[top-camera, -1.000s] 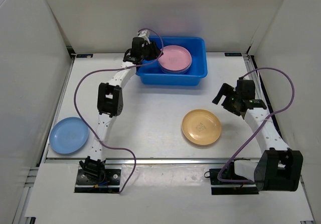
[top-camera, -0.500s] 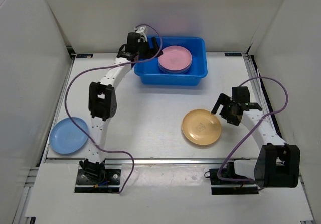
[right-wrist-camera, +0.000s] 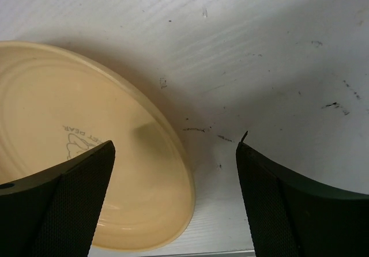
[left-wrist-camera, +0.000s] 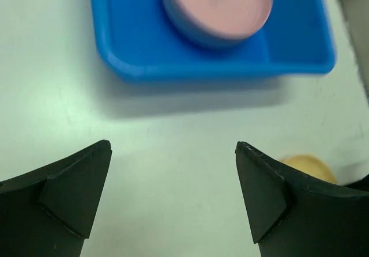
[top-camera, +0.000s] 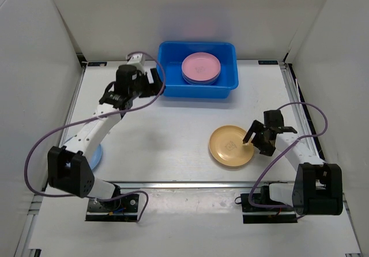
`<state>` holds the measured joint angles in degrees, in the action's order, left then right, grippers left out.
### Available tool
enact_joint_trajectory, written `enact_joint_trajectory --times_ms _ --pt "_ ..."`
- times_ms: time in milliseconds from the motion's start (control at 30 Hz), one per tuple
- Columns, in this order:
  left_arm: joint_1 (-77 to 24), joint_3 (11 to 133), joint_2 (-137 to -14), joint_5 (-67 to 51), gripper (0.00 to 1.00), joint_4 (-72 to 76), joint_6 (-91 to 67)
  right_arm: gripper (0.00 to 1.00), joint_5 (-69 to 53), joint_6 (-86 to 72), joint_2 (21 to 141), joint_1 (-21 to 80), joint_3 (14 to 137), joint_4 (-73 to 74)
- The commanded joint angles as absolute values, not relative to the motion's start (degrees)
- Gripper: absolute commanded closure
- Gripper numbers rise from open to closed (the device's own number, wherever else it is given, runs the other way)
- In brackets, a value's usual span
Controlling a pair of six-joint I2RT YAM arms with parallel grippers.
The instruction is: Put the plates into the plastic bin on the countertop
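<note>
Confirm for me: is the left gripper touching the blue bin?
Apart. The left wrist view shows bare white countertop between the fingertips of the open left gripper and the blue bin's near wall.

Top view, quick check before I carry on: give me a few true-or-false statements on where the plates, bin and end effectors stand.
1. A pink plate lies in the blue bin. True.
2. The yellow plate is in the bin. False: it lies on the countertop.
3. The right end effector is open across the yellow plate's rim. True.
4. The left end effector holds a plate. False: it is open and empty.
</note>
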<state>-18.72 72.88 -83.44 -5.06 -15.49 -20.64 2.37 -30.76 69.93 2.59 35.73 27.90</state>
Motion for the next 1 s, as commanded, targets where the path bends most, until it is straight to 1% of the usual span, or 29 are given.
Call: enact_joint_trajectory --times_ms 0,67,100,167,233,300,367,500,533,600,633,767,900,967 --pt "-19.42 65.05 -77.37 -2.63 0.01 -18.63 -24.17 0.13 1.24 -32.17 69.43 2.28 33.41 24.09" --pt "-19.34 62.59 -74.03 -2.11 0.01 -21.08 -25.84 0.19 -2.62 -32.0 69.26 2.11 31.91 22.16" --pt "-19.42 61.88 -73.13 -1.59 0.01 -21.79 -26.19 0.26 -3.77 -31.64 69.08 2.28 31.64 21.63" --pt "-19.42 59.78 -69.98 -0.71 0.01 -23.64 -27.42 0.34 -4.74 -31.64 69.61 2.29 30.94 20.75" --pt "-19.34 58.8 -68.21 1.65 0.01 -24.95 -28.03 0.46 -4.92 -31.29 69.96 2.46 30.94 21.09" --pt "-19.25 57.48 -65.93 2.98 0.01 -26.01 -28.74 0.55 -5.54 -30.94 70.48 2.46 31.02 20.39" --pt "-19.34 56.43 -64.0 3.51 0.01 -27.06 -29.26 0.61 -5.8 -30.94 70.66 2.11 30.76 19.69" --pt "-19.34 54.85 -61.53 4.39 0.01 -28.47 -30.5 0.79 -7.2 -30.5 70.67 2.46 30.32 18.28" --pt "-19.42 54.5 -61.18 4.57 0.01 -28.82 -30.59 0.9 -7.29 -30.93 70.66 2.46 30.24 18.11" --pt "-19.34 54.23 -60.29 4.83 0.01 -29.53 -31.02 0.98 -7.03 -30.41 70.67 2.46 30.76 18.1" --pt "-19.42 53.79 -59.77 5.36 0.01 -29.88 -31.11 1.0 -6.94 -30.24 70.32 2.46 31.11 18.63" --pt "-19.25 53.18 -59.24 7.38 0.01 -31.29 -31.99 1.0 -6.94 -27.78 67.17 3.51 33.04 20.21" --pt "-19.16 52.82 -59.41 8.0 0.01 -31.29 -32.34 1.0 -9.05 -22.33 62.06 4.92 38.92 23.2" --pt "-19.07 53.08 -60.12 8.61 0.01 -31.29 -32.52 1.0 -12.03 -20.4 59.43 6.67 43.04 24.96"
